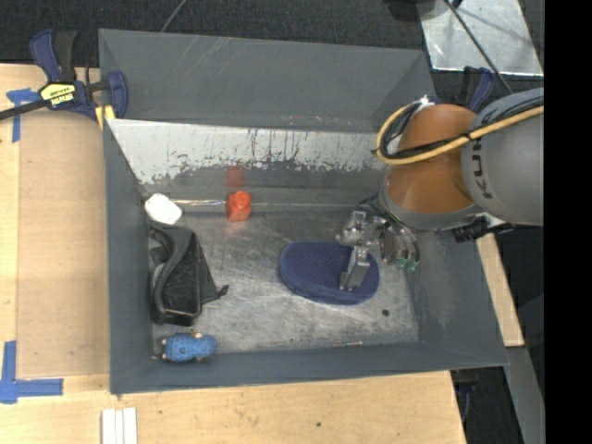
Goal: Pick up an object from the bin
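Gripper (355,265) of the KUKA arm (435,169) set low on the right-hand end of a dark blue, flat oval pad (310,271), which lies on the floor of the bin (277,81), right of centre and nearer the right wall than the left. Whether the tool is spread or pressed together cannot be told from this angle, and nothing shows the pad pinched in it. The pad looks like soft cloth or foam with a slightly raised rim. On that reading it is light, limp and likely to droop or fold when lifted, neither slippery nor fragile. The best hold would seem to be across the rim at the right end, where the tool stands, since the flat middle offers nothing to close on. Well apart, along the left wall, lie a black strapped pouch (180,276), a white lump (163,210) toward the back left corner and a small blue toy (188,347) in the front left corner; an orange cylinder (240,204) stands by the back wall
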Motion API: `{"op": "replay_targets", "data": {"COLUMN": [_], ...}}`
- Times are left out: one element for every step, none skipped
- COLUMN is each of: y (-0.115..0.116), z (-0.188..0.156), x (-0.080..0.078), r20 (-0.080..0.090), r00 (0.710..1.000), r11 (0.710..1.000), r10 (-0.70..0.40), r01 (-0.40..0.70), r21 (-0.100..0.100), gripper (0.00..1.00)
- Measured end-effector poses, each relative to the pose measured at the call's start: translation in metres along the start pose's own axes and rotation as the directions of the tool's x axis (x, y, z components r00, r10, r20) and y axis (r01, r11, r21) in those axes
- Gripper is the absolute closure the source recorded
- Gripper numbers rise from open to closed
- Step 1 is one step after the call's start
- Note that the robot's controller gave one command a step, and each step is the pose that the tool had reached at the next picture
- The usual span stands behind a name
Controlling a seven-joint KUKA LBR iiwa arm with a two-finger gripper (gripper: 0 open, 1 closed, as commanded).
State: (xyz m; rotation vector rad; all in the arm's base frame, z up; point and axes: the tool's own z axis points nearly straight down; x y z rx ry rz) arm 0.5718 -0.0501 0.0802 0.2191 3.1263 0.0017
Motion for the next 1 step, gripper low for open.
{"op": "replay_targets", "data": {"y": [0.0052], "z": [-0.1648], "x": [-0.0034], "r20": [0.006], "r00": [0.998], "r11": [0.998], "r10": [-0.067], "r01": [0.067], "r21": [0.002], "gripper": [1.00]}}
